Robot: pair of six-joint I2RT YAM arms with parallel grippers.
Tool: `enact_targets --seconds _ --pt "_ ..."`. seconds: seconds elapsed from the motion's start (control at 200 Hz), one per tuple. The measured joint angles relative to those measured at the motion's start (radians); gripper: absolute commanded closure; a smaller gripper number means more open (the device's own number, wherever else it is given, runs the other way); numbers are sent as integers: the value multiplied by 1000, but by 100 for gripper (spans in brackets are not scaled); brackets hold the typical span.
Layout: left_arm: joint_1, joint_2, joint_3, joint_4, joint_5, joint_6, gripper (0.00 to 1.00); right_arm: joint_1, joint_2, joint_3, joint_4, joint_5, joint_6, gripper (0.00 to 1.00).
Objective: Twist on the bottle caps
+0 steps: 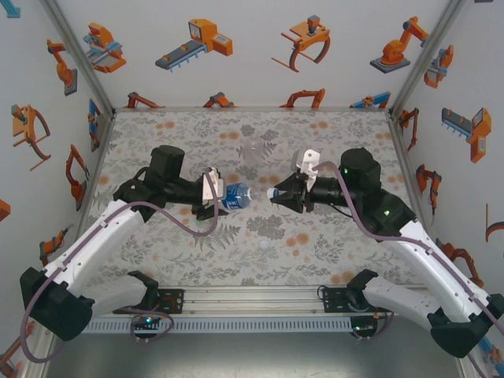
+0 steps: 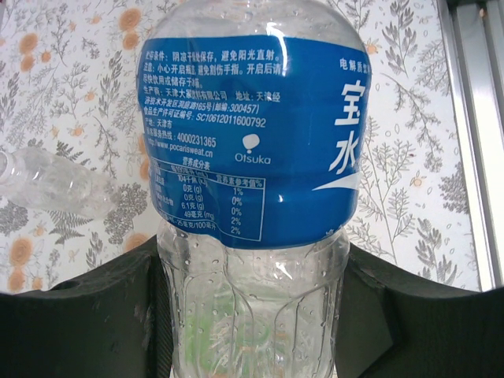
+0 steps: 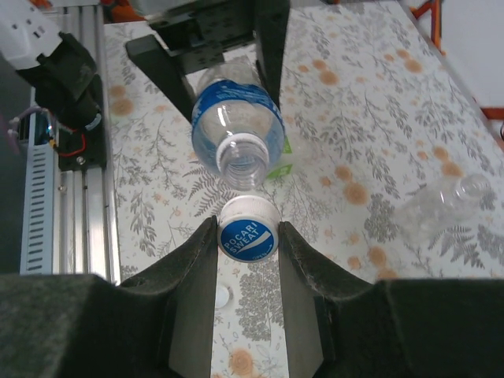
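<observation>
The right gripper sits at the bottom centre of its wrist view, fingers drawn in close on a white cap, pinching its sides with the blue printed top facing the camera. Just above it in the frame is the open mouth of the bottle, which is tilted mouth up and points at the cap; whether rim and cap touch I cannot tell. The cap looks a shade right of the mouth; the step in hand is taking it off the bottle, and seating it again would call for lining the two axes up first, then pushing straight on with light pressure and turning only once the threads catch, since a tilted start would likely cross-thread. Beyond, the left gripper is clamped on the bottle's clear body below the blue label; the thin wall may flex or spin under the twist, so that hold must be firm. A loose cap lies on the table at lower centre, and a plain bottle lies far right, well apart
</observation>
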State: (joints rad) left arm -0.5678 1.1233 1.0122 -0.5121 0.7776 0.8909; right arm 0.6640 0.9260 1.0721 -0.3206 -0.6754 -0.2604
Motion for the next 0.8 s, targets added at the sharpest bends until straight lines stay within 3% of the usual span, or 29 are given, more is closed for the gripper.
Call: enact_targets --seconds 0.325,0.801 --pt "-8 -27 0 -23 8 78 100 2 6 -24 27 -110 -84 100" --pt "-10 -26 0 -43 19 79 100 28 66 -25 102 -117 -96 100"
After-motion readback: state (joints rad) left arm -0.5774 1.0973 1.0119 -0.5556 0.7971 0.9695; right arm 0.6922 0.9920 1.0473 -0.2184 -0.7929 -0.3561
